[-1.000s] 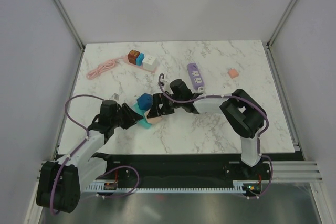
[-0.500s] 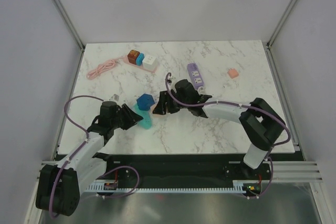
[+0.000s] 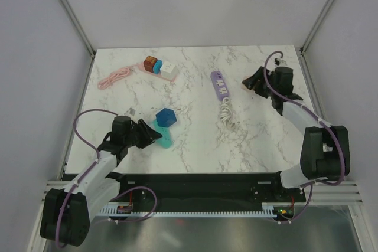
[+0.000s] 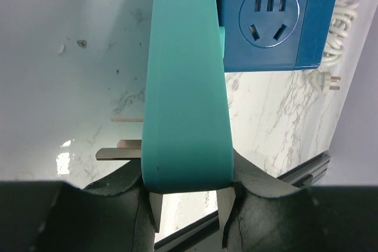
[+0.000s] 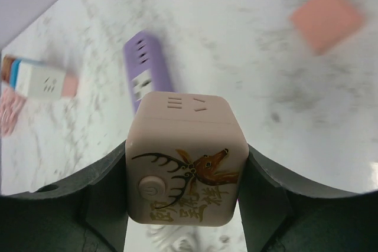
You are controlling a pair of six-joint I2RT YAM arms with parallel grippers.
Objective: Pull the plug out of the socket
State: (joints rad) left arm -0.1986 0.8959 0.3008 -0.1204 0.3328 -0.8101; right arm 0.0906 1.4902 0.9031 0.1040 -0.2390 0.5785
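Plug cube (image 5: 186, 157) clamped in outstretched right pincer (image 3: 251, 81); left pincer (image 4: 189, 200) clamps teal socket (image 4: 186, 87).

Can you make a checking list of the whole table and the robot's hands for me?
surface: white marble table.
job's things: teal adapter beside blue cube socket; deer-print cube apart, far right.
clutter: purple power strip, row of small cubes, pink square.
grippers: left gripper shut on teal adapter; right gripper shut on deer-print cube.
cables: white cord coiled by the strip; pink cable far left.
surroundings: plain grey walls.
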